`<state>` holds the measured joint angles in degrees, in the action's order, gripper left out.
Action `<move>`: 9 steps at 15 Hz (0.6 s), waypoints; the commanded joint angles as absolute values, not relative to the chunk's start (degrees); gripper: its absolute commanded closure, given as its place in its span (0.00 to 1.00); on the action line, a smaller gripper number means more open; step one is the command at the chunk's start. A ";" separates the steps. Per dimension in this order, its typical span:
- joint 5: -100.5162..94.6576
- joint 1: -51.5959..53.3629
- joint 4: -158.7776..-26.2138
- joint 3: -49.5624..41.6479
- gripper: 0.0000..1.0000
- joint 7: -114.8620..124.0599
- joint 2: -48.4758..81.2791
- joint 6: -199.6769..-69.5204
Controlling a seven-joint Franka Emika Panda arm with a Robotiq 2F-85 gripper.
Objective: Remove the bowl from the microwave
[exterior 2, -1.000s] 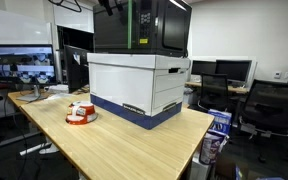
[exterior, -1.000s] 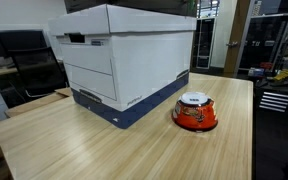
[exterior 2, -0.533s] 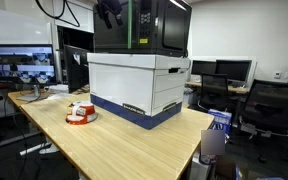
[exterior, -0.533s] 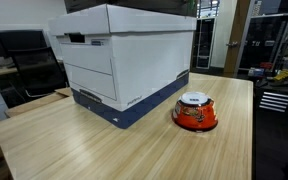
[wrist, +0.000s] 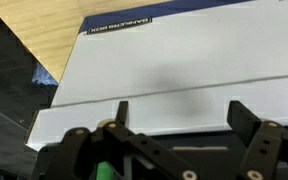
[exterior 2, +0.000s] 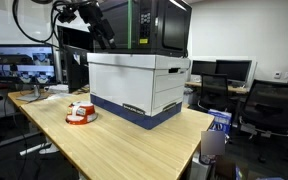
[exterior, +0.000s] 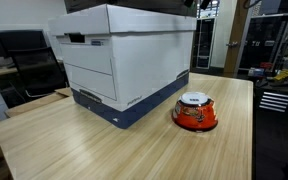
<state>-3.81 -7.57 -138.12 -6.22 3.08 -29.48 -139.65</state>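
The small red-orange bowl (exterior: 195, 111) with a white-grey top sits on the wooden table beside the white box; it also shows in an exterior view (exterior 2: 80, 113). The white box is a large storage box with a navy base band, shut, seen in both exterior views (exterior 2: 134, 80). My gripper (exterior 2: 105, 33) hangs high above the box's left end, near the black appliance on top. In the wrist view my gripper (wrist: 181, 115) is open and empty, looking down on the white box (wrist: 164, 70). The bowl is out of the wrist view.
A black appliance (exterior 2: 144, 25) stands on top of the white box. The wooden table (exterior: 104, 150) stretches in front, and its edge shows in the wrist view (wrist: 44, 25). Monitors (exterior 2: 22, 62) and office chairs (exterior 2: 274, 105) stand around the table.
The arm has swung down and leftward from the top of the exterior view to beside the black appliance. The bowl and box have not moved.
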 commanded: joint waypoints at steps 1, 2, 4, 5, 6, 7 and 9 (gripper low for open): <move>-3.81 -7.71 -144.95 -5.95 0.00 1.09 -36.46 -136.59; -3.79 -7.55 -146.26 -6.02 0.00 0.52 -37.86 -135.27; -3.24 -6.49 -148.57 -6.87 0.00 -2.12 -40.75 -131.75; -3.28 -6.30 -149.33 -6.76 0.00 -2.63 -41.84 -130.37; -3.34 -6.23 -149.94 -6.64 0.00 -3.05 -42.93 -128.82; -3.68 -6.36 -150.41 -6.29 0.00 -2.97 -43.89 -127.68; -4.14 -6.24 -151.17 -5.88 0.00 -3.02 -45.59 -125.46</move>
<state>-3.81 -6.45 -149.14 -6.18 -1.08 -41.98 -128.17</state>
